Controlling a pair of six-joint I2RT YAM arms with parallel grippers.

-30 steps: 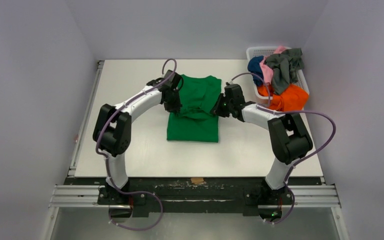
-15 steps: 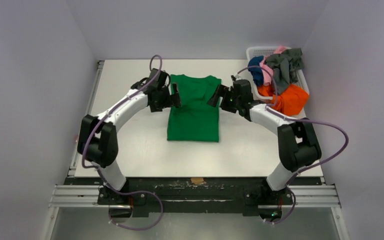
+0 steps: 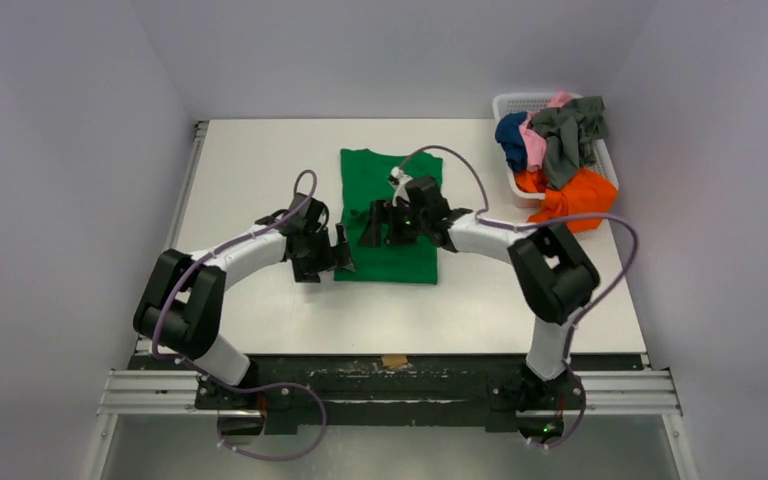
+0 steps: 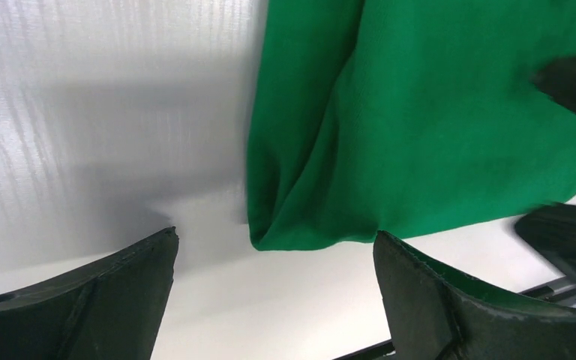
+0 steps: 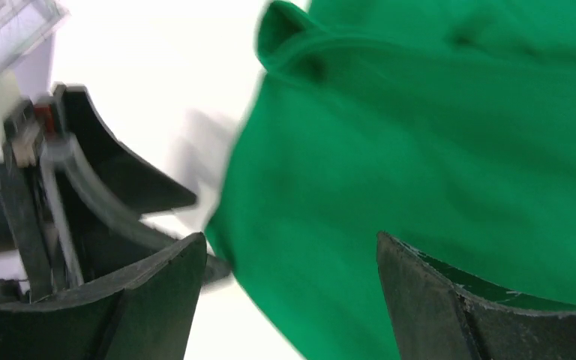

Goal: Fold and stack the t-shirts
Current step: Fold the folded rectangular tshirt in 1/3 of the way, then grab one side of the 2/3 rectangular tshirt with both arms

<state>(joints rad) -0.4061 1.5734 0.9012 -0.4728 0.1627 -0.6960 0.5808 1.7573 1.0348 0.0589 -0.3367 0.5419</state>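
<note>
Both arms had swung nearward. I held the left gripper (image 3: 338,252) and right gripper (image 3: 375,222) spread and empty over the green t-shirt (image 3: 388,180), which lay mid-table (image 3: 260,150), the left one at the shirt's near left corner.

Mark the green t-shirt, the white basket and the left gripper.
green t-shirt (image 3: 371,180), top external view, upper chest.
white basket (image 3: 518,101), top external view, far rim.
left gripper (image 4: 276,238), left wrist view, midway between fingertips.

White arms (image 3: 250,248), black joints (image 3: 550,270), purple cables (image 3: 442,150)
</note>
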